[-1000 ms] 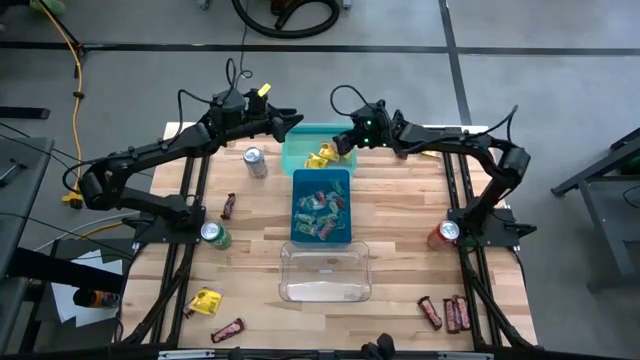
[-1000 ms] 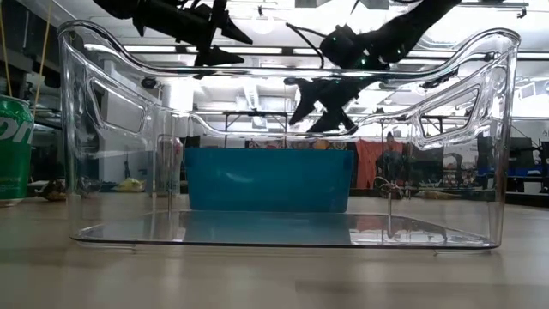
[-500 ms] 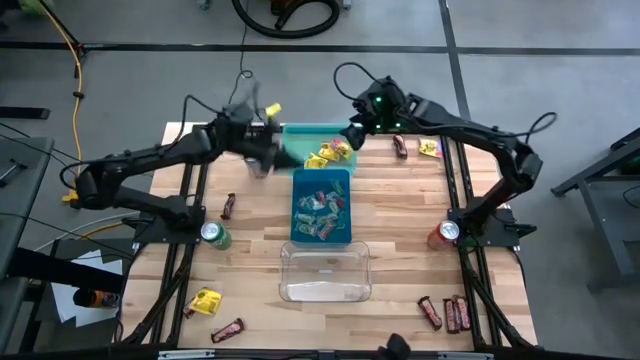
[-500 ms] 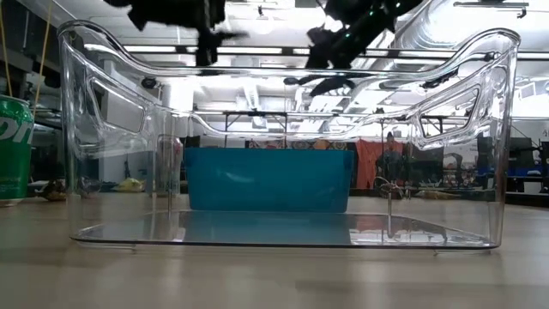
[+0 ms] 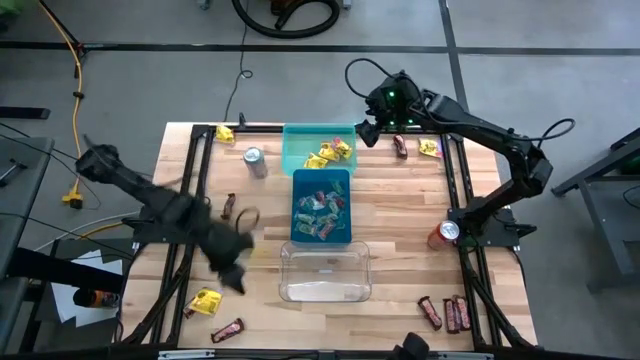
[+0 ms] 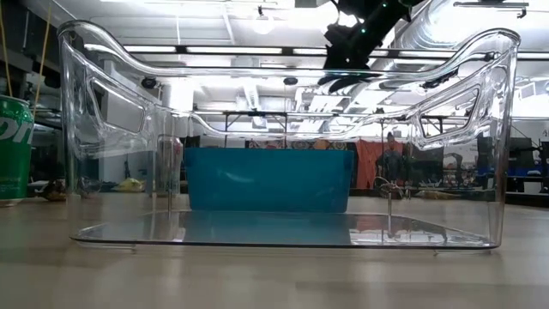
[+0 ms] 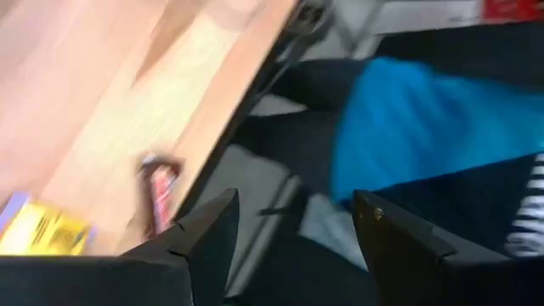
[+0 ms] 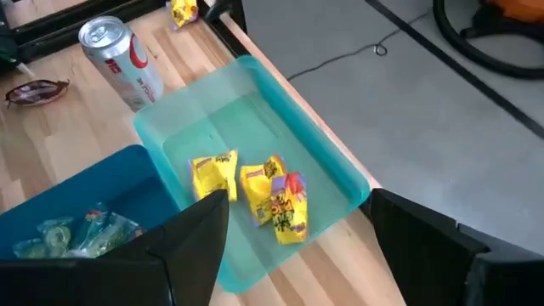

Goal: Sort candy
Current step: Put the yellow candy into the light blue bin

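From where I stand, the left gripper (image 5: 232, 268) hangs high over the near-left part of the table (image 5: 400, 210), blurred, just left of the clear bin (image 5: 325, 272). Its fingers (image 7: 208, 234) stand apart with nothing between them. Close by lie a yellow packet (image 5: 205, 301) and a dark bar (image 5: 227, 328) at the near-left corner.

The right gripper (image 5: 368, 132) hovers at the far side, just right of the light teal bin (image 5: 300, 148), its fingers (image 8: 200, 229) spread wide and empty. That teal bin holds a few yellow packets (image 8: 255, 191). Touching its near side is the blue bin (image 5: 321, 208), filled with mixed green and pink sweets (image 5: 320, 212); the clear bin sits nearer still and looks empty.

Loose candy is scattered around: a yellow packet (image 5: 224, 134) at the far-left corner, a dark bar (image 5: 228, 206) on the left, a dark bar (image 5: 401, 147) and a yellow packet (image 5: 429, 148) at the far right, and three dark bars (image 5: 446, 313) at the near right.

A silver can (image 5: 255, 161) stands left of the teal bin, a green can (image 5: 214, 235) by the left arm's base, a red can (image 5: 444, 234) by the right arm's base.
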You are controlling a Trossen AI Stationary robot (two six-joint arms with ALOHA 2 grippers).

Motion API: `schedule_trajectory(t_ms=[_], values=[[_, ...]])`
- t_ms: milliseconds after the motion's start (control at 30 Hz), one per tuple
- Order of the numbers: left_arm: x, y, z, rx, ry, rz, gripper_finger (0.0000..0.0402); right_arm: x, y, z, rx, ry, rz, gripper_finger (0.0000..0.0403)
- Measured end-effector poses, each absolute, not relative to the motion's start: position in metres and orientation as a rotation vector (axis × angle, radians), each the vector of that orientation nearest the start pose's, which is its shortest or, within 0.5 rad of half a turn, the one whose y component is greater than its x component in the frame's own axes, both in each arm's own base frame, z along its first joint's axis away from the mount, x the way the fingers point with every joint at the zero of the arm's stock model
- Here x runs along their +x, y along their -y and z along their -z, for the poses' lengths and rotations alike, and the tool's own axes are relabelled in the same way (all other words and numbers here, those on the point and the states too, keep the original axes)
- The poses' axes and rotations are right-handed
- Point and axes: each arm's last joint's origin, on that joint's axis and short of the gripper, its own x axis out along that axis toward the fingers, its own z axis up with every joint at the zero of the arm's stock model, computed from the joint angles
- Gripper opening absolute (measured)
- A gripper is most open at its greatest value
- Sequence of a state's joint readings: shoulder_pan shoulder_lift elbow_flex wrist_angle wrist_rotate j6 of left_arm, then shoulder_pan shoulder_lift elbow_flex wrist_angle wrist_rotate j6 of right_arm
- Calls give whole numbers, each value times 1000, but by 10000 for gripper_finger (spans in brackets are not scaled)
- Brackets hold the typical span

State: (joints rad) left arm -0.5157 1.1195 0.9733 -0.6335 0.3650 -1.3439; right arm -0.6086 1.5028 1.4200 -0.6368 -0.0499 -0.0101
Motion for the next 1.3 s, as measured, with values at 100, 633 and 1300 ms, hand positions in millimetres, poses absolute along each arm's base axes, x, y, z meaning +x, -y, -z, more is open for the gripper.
schedule_trajectory(t_ms=[100,633,1300], values=[[177,150,-282,-1041,-1340,99,216,268,184,-344,206,-669,502,282],[146,183,-202,-422,-1694,-281,216,288,154,-346,424,-607,297,282],[134,180,-153,-536,-1772,-146,216,307,112,-345,478,-619,353,282]])
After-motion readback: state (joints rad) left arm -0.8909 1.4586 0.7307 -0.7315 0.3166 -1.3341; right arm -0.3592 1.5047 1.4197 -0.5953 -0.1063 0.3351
